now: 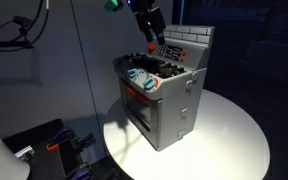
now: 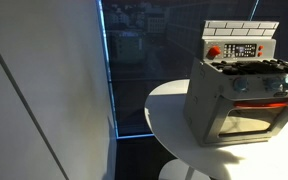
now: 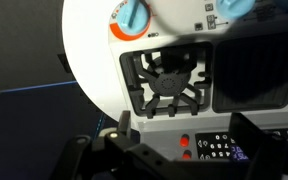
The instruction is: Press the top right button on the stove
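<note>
The stove point(image 1: 169, 100) is a small grey toy oven on a round white table point(image 1: 229, 130). It has a brick-patterned back panel, black burners, pale blue knobs and a red-trimmed door. It also shows in an exterior view point(image 2: 234, 95), with its dark control panel point(image 2: 241, 50) and a red button at the panel's left. My gripper point(image 1: 152, 42) hangs just above the stove top in front of the back panel. In the wrist view the gripper point(image 3: 187, 135) is open and empty. Its fingers straddle two red buttons point(image 3: 185, 143) and the control panel point(image 3: 221, 148), beyond a burner point(image 3: 169, 82).
The stove stands near the table's edge. A white panel point(image 2: 44, 90) and a dark window fill the side in an exterior view. Black gear with orange parts point(image 1: 59, 145) lies below the table. Cables hang at the back point(image 1: 19, 35).
</note>
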